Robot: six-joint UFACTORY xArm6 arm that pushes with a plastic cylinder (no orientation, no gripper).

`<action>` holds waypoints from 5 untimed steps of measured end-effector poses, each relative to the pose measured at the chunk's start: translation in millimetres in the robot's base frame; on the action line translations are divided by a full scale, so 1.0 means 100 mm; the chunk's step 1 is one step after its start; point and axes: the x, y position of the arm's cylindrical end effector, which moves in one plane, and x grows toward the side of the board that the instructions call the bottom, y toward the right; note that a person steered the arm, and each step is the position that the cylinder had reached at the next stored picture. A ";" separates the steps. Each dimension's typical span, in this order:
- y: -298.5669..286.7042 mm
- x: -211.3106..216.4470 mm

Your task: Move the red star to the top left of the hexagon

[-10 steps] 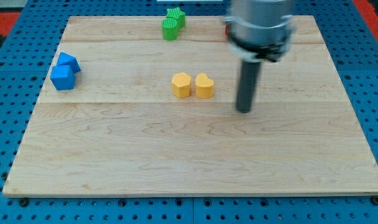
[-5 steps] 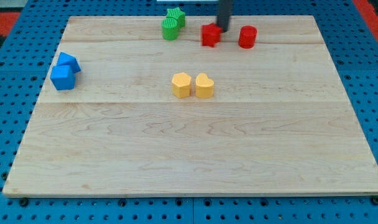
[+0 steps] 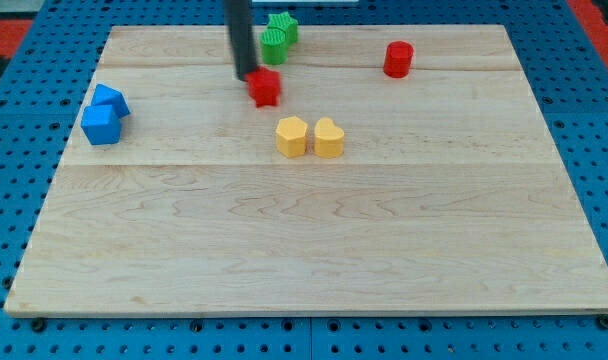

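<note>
The red star [image 3: 266, 87] lies on the wooden board, above and a little left of the yellow hexagon [image 3: 292, 136]. A yellow heart [image 3: 328, 137] stands just right of the hexagon. My tip [image 3: 246, 75] stands at the star's upper left, touching or nearly touching it. The dark rod rises from there out of the view's top.
A red cylinder [image 3: 398, 59] sits at the upper right. Two green blocks [image 3: 276, 38] sit at the top edge, just right of the rod. Two blue blocks [image 3: 104, 113] sit at the left. The board [image 3: 304, 250] lies on a blue pegboard.
The red star has slid left and down, from beside the red cylinder to above the hexagon. My tip moved left with it, from the star's upper right to its upper left.
</note>
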 end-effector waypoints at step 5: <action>0.74 0.47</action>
